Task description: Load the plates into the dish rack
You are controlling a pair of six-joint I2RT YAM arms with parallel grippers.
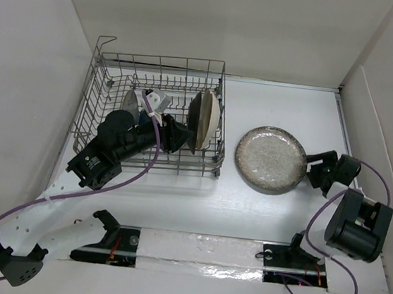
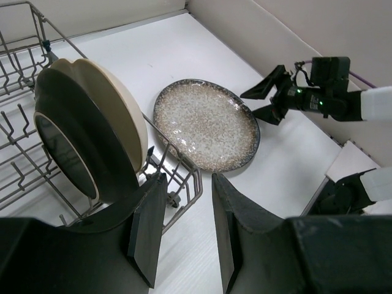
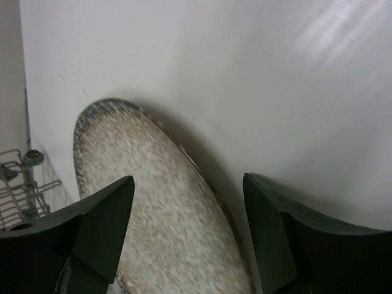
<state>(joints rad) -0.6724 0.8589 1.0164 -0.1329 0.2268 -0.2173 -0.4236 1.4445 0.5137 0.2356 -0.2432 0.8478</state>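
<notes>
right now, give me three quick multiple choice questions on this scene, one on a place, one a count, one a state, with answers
1. Where is the large speckled plate relative to the dish rack?
A) standing inside it
B) flat on the table, to its right
C) upside down on top of it

2. How many plates lie flat on the table?
A) one
B) two
C) three

3. The right gripper is:
A) shut on the plate
B) shut and empty
C) open at the plate's rim

Answers:
1 B, the top view shows it flat on the table, right of the rack.
2 A, only the speckled plate lies outside the rack.
3 C, the right wrist view shows its fingers spread wide by the rim.
</notes>
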